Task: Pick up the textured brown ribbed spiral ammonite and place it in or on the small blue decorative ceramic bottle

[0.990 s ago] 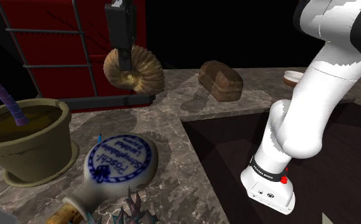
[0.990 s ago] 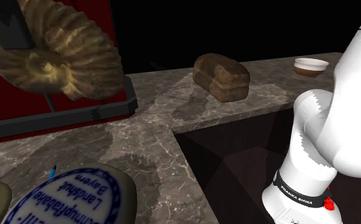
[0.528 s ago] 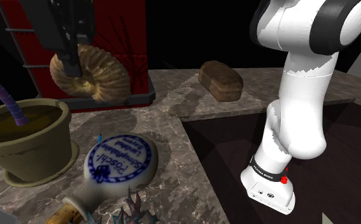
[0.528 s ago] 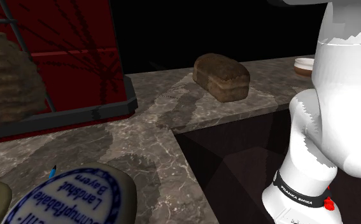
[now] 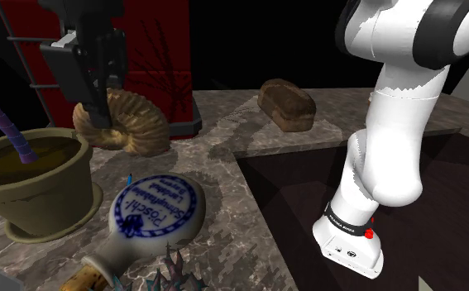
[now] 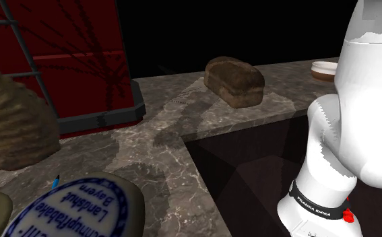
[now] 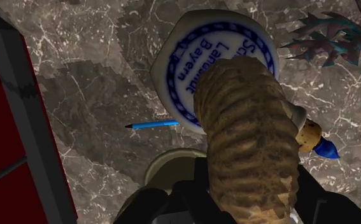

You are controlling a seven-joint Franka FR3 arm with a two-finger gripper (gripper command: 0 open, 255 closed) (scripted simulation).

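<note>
Gripping the brown ribbed ammonite (image 5: 129, 122), the end effector (image 5: 98, 116) has both fingers closed against the shell's sides and holds it in the air over the marble worktop (image 5: 216, 165). It hangs just right of the plant pot (image 5: 34, 182). Looking down the wrist view, it's above the white-and-blue bottle (image 5: 154, 211), which lies on its side.
</note>
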